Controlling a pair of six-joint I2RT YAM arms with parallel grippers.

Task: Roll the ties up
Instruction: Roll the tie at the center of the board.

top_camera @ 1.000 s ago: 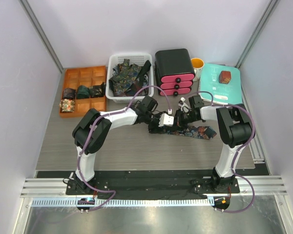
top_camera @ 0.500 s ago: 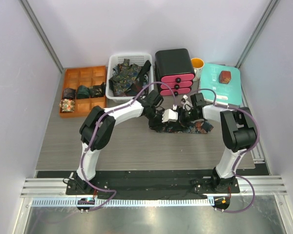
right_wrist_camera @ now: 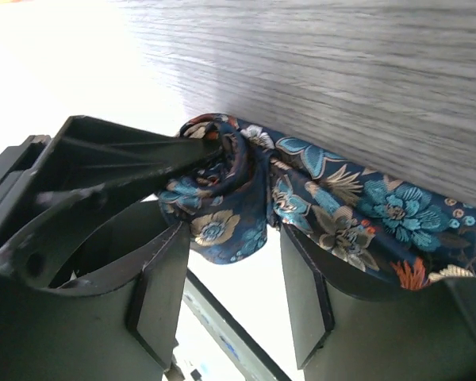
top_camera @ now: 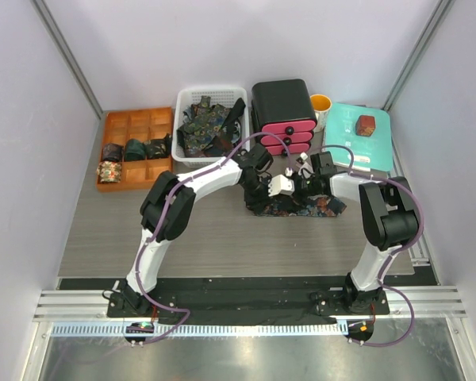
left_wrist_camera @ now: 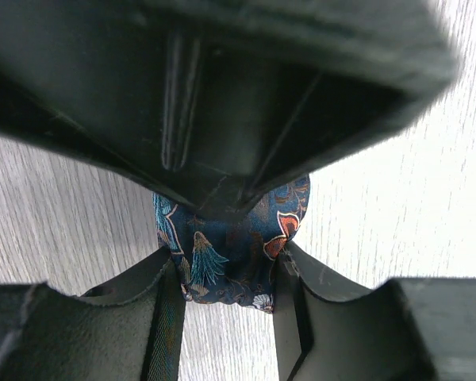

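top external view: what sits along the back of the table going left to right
orange divided tray → white basket of ties → black drawer unit with pink fronts → yellow cup → teal mat

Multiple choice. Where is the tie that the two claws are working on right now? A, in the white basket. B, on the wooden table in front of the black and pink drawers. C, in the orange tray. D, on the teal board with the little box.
B: the tie lies on the grey wooden table, just in front of the black and pink drawers.
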